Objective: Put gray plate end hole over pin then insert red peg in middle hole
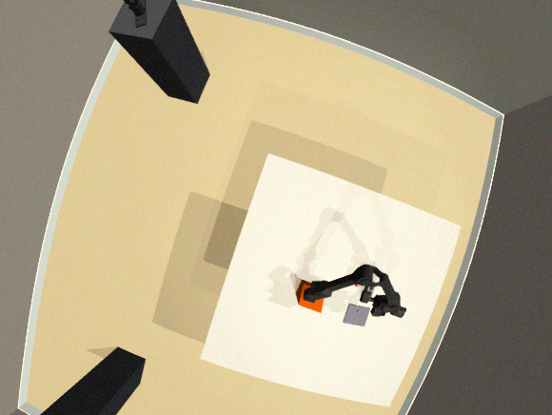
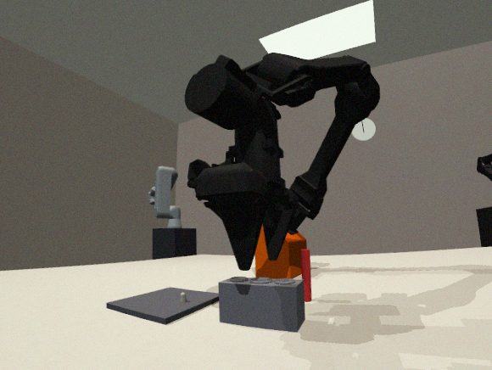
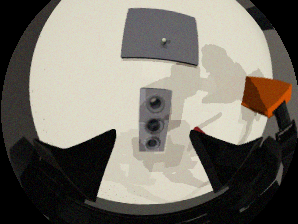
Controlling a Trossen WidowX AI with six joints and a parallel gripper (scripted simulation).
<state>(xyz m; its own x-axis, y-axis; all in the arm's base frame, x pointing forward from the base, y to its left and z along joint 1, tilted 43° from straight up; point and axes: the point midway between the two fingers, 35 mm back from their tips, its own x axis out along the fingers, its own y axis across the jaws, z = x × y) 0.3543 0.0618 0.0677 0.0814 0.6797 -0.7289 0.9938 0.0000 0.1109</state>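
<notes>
The gray plate [image 2: 259, 306] [image 3: 144, 114], a thick block with three round holes in a row on top, rests on the table beside the base. The arm hides most of it in the top view. The base [image 1: 353, 319] [image 2: 146, 304] [image 3: 144, 31] is a flat dark gray square; its short pale pin [image 2: 183, 297] [image 3: 164, 40] stands bare. The red peg [image 1: 356, 285] [image 2: 306, 276] stands upright behind the plate, mostly hidden by a finger in the wrist view. My gripper [image 2: 259, 263] [image 3: 154, 133] is open and empty, pointing down above the plate.
The orange arm mount [image 1: 310, 305] [image 2: 271, 265] [image 3: 267, 95] stands behind the plate and peg, to the right in the wrist view. Dark pedestals [image 1: 167, 57] [image 2: 174, 243] stand farther off. Arm shadows fall across the white table top [image 1: 285, 333].
</notes>
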